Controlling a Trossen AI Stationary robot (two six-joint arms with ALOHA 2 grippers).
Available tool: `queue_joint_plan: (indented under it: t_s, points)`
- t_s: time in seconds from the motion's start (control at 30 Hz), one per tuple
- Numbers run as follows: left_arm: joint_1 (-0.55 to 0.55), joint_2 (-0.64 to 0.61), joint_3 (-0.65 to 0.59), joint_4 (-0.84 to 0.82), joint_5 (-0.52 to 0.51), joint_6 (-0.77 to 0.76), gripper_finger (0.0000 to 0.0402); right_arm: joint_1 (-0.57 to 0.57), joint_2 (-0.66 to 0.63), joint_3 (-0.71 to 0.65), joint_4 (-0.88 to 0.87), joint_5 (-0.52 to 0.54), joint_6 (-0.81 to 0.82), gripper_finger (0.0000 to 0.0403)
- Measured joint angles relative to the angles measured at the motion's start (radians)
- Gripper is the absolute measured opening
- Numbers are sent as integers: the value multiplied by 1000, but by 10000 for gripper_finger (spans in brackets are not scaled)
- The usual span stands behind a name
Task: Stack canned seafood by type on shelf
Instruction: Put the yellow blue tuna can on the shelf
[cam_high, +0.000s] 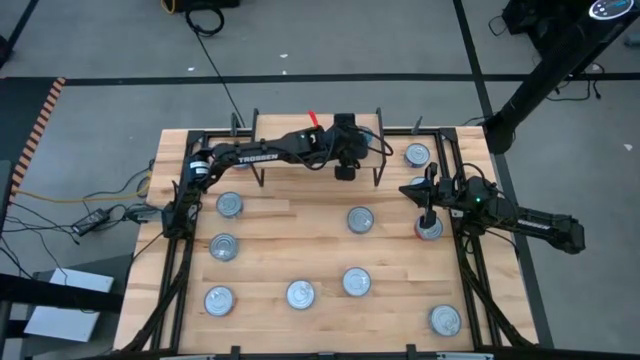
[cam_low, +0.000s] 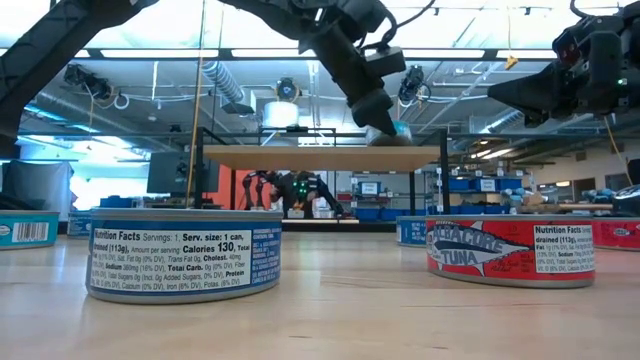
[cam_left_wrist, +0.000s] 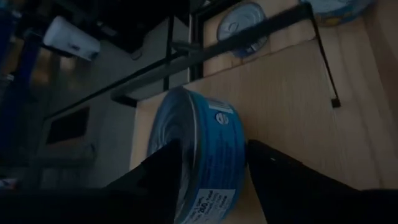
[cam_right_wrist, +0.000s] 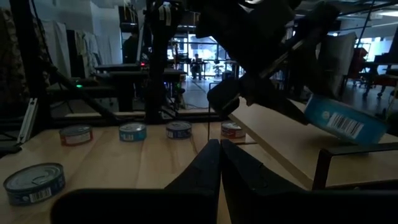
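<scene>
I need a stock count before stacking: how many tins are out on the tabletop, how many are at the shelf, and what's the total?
Tins on the tabletop, clearly seen: 9
Tin at the left gripper, on the shelf: 1
Total: about 12 tins, counting those partly hidden

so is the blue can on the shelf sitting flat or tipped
Tipped: the blue can leans on its edge on the shelf, between the left gripper's fingers.

table (cam_high: 300, 225): scattered tins (cam_high: 359, 219) | shelf (cam_high: 300, 165): one teal tin (cam_left_wrist: 199, 155)
</scene>
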Motion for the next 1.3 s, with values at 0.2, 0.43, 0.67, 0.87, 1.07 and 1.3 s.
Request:
queue_joint_plan:
  t_s: [0.2, 0.43, 0.67, 0.87, 1.07, 1.3]
  points:
    - [13, -1, 0, -7, 16, -43, 186, 0, 0, 0, 0, 0, 0, 25]
    - [27, -1, 20, -36, 106, -98, 186, 0, 0, 0, 0, 0, 0, 25]
    - [46, -2, 125, -120, 234, -153, 185, 0, 0, 0, 0, 0, 0, 25]
    - [76, -3, 203, -215, 319, -207, 139, 0, 0, 0, 0, 0, 0, 25]
    - [105, -2, 224, -427, 470, -141, 17, 0, 0, 0, 0, 0, 0, 25]
    - [121, 16, 221, -491, 421, -117, 3, 0, 0, 0, 0, 0, 0, 25]
